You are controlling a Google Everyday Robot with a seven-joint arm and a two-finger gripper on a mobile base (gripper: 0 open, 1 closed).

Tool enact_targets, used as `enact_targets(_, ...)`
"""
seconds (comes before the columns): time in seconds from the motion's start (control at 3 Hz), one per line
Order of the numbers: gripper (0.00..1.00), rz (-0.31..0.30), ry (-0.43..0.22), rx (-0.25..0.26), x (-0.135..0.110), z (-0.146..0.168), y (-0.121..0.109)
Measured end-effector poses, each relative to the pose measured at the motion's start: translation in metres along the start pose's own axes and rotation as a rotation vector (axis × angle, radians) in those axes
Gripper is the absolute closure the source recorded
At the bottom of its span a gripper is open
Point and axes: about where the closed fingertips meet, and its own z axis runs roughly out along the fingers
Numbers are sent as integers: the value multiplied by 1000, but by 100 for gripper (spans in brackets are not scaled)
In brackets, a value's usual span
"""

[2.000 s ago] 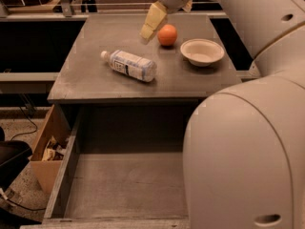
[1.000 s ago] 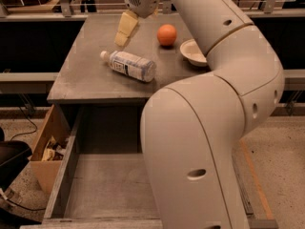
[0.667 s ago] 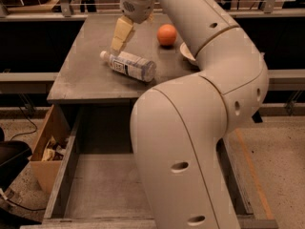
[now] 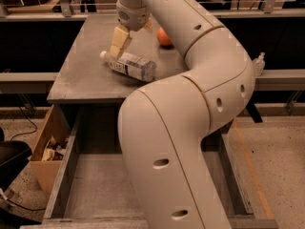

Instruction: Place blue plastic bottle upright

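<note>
In the camera view my end effector [image 4: 116,51] hangs just above the cap end of the blue plastic bottle [image 4: 132,66], which lies sideways on the bench [image 4: 81,73] beneath it. It is spread, not pressed together. If I grip this close to the cap, I expect the round bottle could roll away or swing.

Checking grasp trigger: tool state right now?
Tool: open; it sits over the cap end of the lying blue plastic bottle.

Bottle [image 4: 132,66] lying on table [image 4: 78,80], pincer [image 4: 119,43] just above it, ball [image 4: 163,37] behind.
</note>
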Motion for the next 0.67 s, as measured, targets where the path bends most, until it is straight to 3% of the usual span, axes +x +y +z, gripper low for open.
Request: enact_targets(0.67,0,-53,55,-17,-5,9,23)
